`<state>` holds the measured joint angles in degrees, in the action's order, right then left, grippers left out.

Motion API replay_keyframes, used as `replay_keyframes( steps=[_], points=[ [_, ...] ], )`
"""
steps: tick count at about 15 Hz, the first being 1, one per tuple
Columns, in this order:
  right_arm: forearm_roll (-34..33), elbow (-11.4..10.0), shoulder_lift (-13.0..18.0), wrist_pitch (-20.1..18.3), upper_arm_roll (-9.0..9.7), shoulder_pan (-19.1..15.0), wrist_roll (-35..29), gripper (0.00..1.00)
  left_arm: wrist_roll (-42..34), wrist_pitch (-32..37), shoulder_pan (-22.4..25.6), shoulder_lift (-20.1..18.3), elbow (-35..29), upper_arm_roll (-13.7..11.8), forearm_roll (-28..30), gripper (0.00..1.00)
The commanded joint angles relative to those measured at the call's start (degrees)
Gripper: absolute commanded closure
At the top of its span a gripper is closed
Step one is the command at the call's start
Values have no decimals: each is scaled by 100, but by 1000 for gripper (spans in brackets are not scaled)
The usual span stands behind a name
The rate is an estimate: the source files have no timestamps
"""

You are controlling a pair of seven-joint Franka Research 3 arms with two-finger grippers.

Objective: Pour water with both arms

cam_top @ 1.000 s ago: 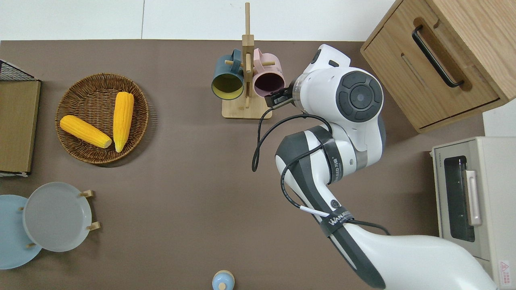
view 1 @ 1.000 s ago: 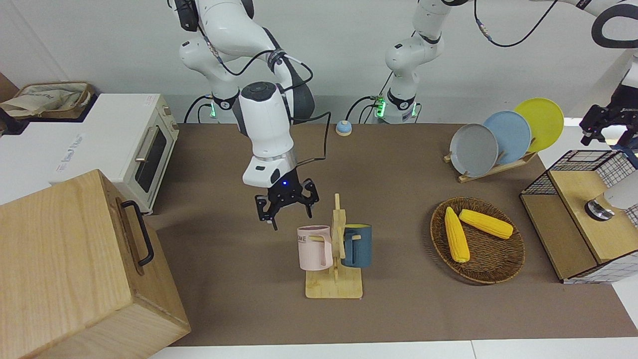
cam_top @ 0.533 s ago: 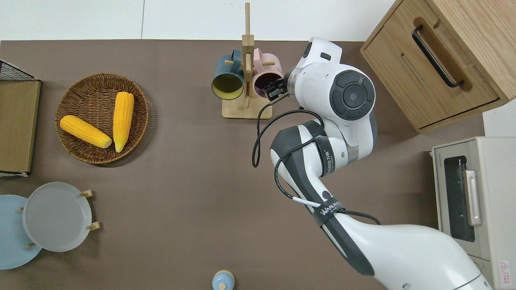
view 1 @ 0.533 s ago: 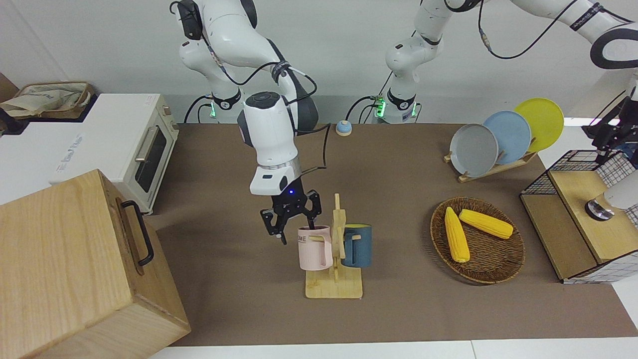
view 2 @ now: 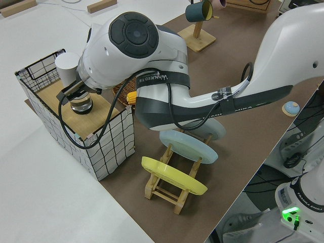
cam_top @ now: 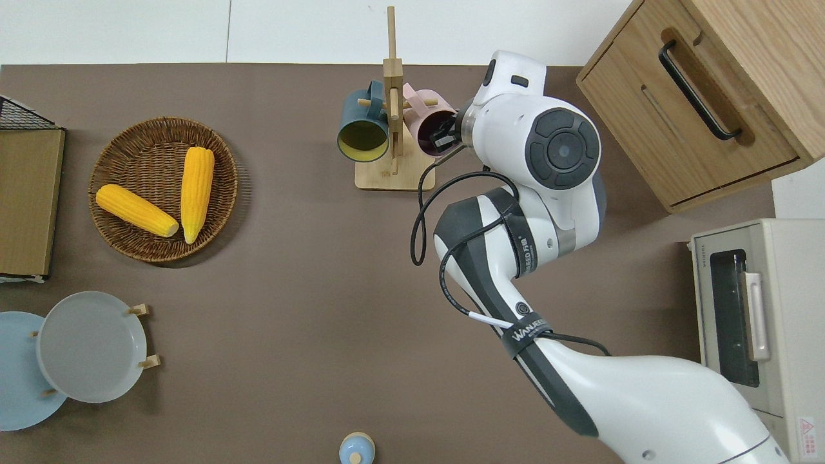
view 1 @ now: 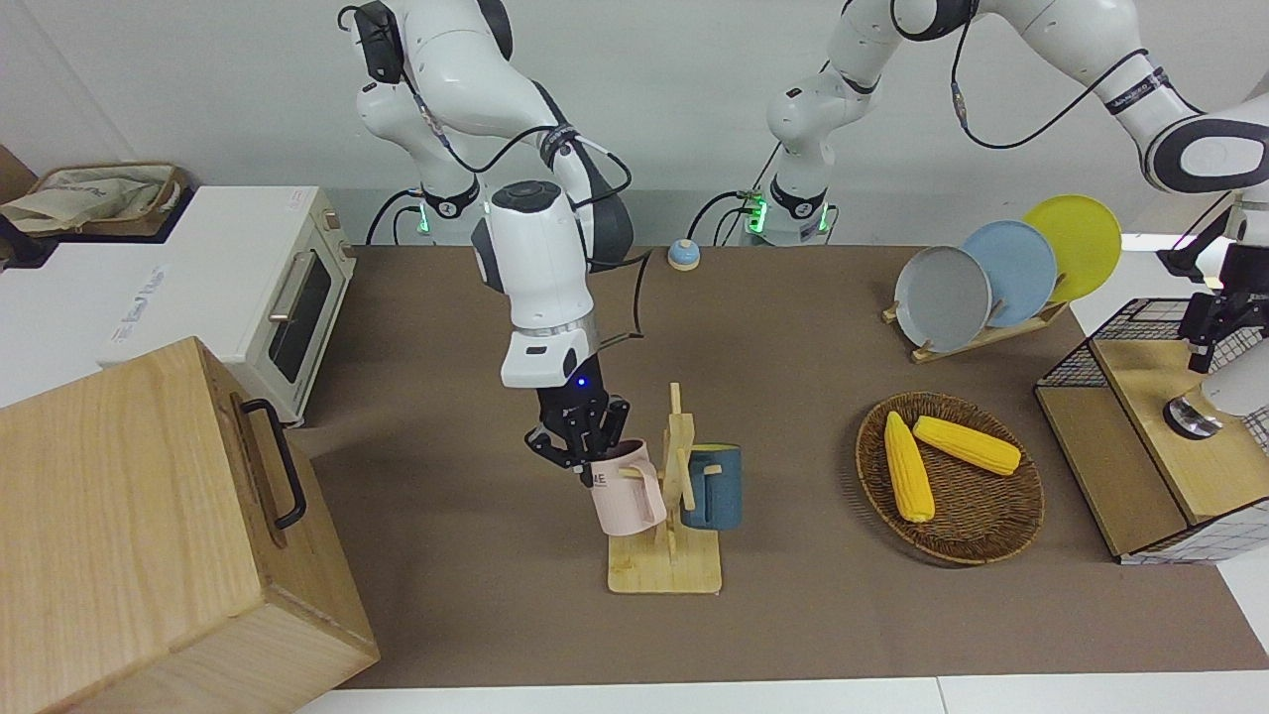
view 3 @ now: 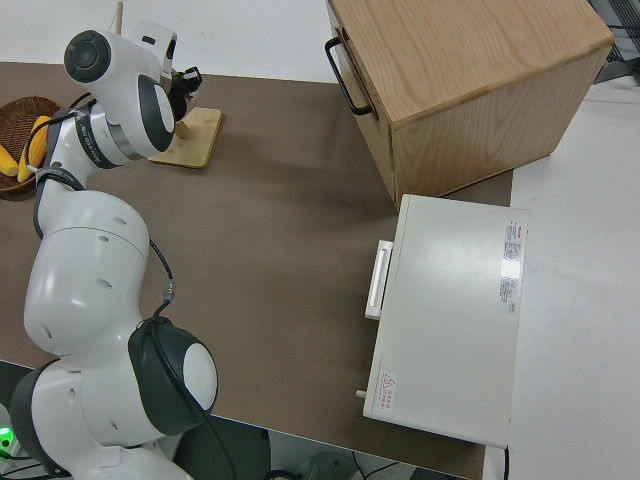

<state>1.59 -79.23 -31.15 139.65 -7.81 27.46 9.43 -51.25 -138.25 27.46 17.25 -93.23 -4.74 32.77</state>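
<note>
A pink mug (view 1: pixel 627 496) hangs tilted on a wooden mug rack (view 1: pixel 664 575) near the middle of the table, with a dark blue mug (view 1: pixel 712 491) on the rack's other peg. My right gripper (view 1: pixel 585 451) is shut on the pink mug's rim, one finger inside its mouth (cam_top: pixel 430 125). At the left arm's end of the table my left gripper (view 1: pixel 1211 327) hangs low over a white bottle with a metallic base (view 1: pixel 1239 387), which stands on a wire-sided shelf (view 1: pixel 1140 327). In the left side view this gripper (view 2: pixel 75 92) is level with the bottle (view 2: pixel 67 63).
A large wooden box with a black handle (view 1: pixel 149 526) and a white toaster oven (view 1: pixel 268 288) stand at the right arm's end. A wicker basket (view 1: pixel 991 545) holds two corn cobs. A plate rack (view 1: pixel 991 273) and a small blue bell (view 1: pixel 683 255) sit nearer the robots.
My right gripper moved sideways onto the pink mug's rim and shut on it, and the mug now tilts on its peg. My left gripper dropped toward the white bottle.
</note>
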Motion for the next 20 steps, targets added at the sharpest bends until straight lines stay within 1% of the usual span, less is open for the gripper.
replay_keyframes(
  steps=[1,3,6,7,8,9,10,11,12,14,18,20],
  points=[
    [-54,136,-110,27,69,-22,94,1000,-166,-377,32,120,-20,96,265,2],
    [-132,171,-102,-26,52,-22,164,1000,-175,-562,23,200,-2,131,300,2],
    [-317,180,-75,-79,34,-39,182,1000,-201,-598,23,235,33,149,292,11],
    [-361,180,-66,-87,43,-57,182,1000,-210,-598,23,235,33,140,292,73],
    [-396,180,-66,-166,26,-66,182,1000,-210,-598,14,235,33,149,301,229],
    [-423,180,-49,-280,-9,-74,182,1000,-202,-598,14,235,33,149,301,479],
    [-423,189,-31,-403,-27,-83,182,1000,-202,-598,14,235,33,149,301,703],
    [-432,224,-14,-500,-36,-118,199,1000,-202,-598,23,235,33,149,301,896],
    [-423,242,39,-570,-45,-127,260,1000,-210,-598,23,235,33,149,301,999],
    [-414,251,100,-711,-106,-188,296,1000,-202,-598,14,235,33,140,292,1000],
    [-414,259,180,-887,-124,-241,357,1000,-79,-545,-21,209,182,140,274,1000],
    [-414,251,206,-1001,-98,-373,454,1000,245,-492,-30,148,279,123,204,1000]
  ],
)
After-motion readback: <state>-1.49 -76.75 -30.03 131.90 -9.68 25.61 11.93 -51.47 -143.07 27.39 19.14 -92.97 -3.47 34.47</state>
